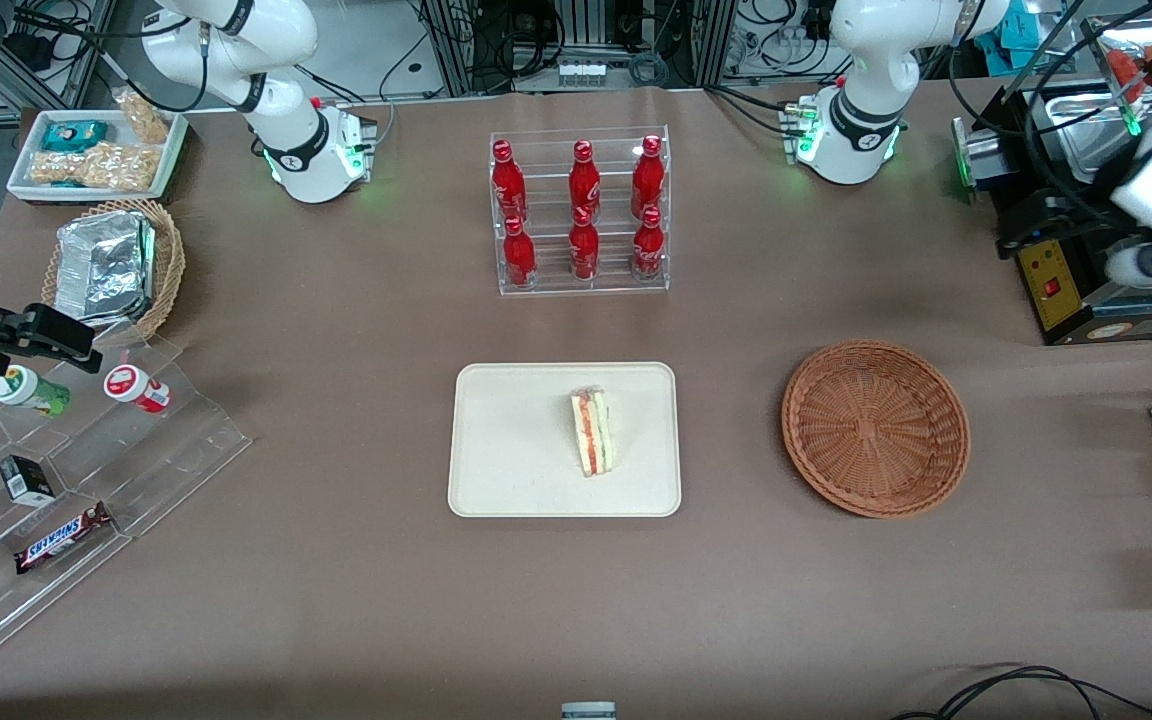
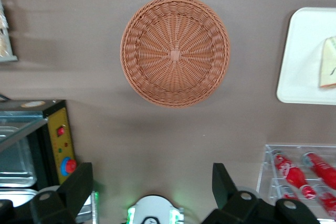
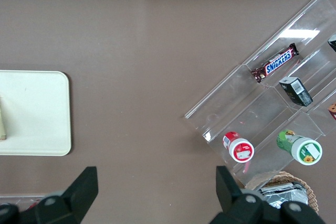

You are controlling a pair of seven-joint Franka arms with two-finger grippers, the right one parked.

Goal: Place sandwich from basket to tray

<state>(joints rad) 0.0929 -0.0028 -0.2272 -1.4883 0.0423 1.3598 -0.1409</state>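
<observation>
End effector [image 2: 152, 192]: fingers [image 2: 79, 184] spread wide, released, nothing between them; raised well above the surface [image 1: 336, 600], looking down on the basket. In the front view it is in frame, in front of the control box, toward the working arm's end.

Sandwich [image 1: 592, 432]: lies on the tray [image 1: 496, 480], about mid-tray, filling edge up, well apart from the end effector. The wrist view cuts it off, showing only a pale corner [image 2: 328, 66]; red and green layers are readable only from the front.

Tray: whole in the front view; only one rounded end [image 2: 299, 56] in the wrist view. Bare rim space on every side of the sandwich.

Basket [image 2: 175, 51]: ahead of the end effector, empty, whole in both views [image 1: 876, 428]. Open brown surface rings it; a clear gap separates it from the tray.

Bottle rack [image 1: 581, 210]: six red bottles, farther from the front camera than the tray; only partly seen in the wrist view [image 2: 302, 174].

Control box [image 2: 62, 140]: yellow panel, red buttons, near the basket; partly hidden by a finger.
</observation>
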